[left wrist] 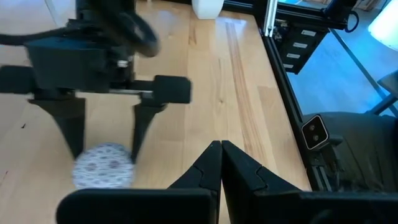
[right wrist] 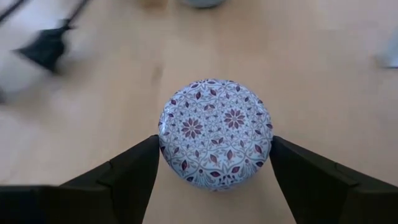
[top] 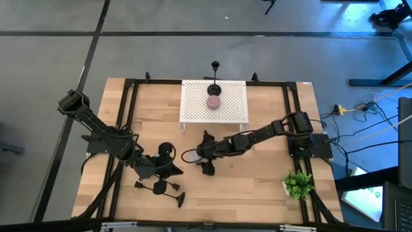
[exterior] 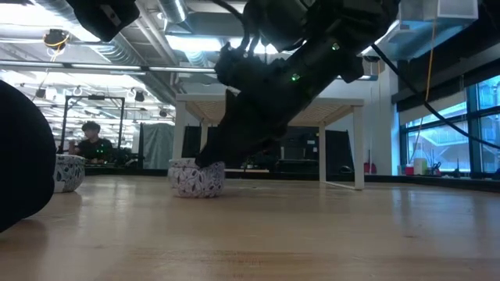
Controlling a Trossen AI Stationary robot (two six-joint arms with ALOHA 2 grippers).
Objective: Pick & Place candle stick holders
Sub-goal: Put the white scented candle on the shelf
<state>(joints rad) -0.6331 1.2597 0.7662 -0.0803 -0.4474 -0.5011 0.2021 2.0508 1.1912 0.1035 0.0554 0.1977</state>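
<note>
Right wrist view shows my right gripper [right wrist: 214, 163] spread around a round patterned tin [right wrist: 215, 132], a finger at each side, seemingly touching. My left gripper [left wrist: 221, 163] has its fingers pressed together, empty, near that tin. Candle stick holders [top: 159, 187] lie toppled nearby; one [top: 214, 78] stands on the white rack [top: 235, 103].

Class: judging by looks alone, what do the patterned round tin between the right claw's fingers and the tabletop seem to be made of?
Patterned tin: probably printed metal or glazed ceramic; smooth lid with a fine floral print and rolled edge, material uncertain. Tabletop: light wood, matt, with visible grain and plank seams. The right claw stands open around the tin.
</note>
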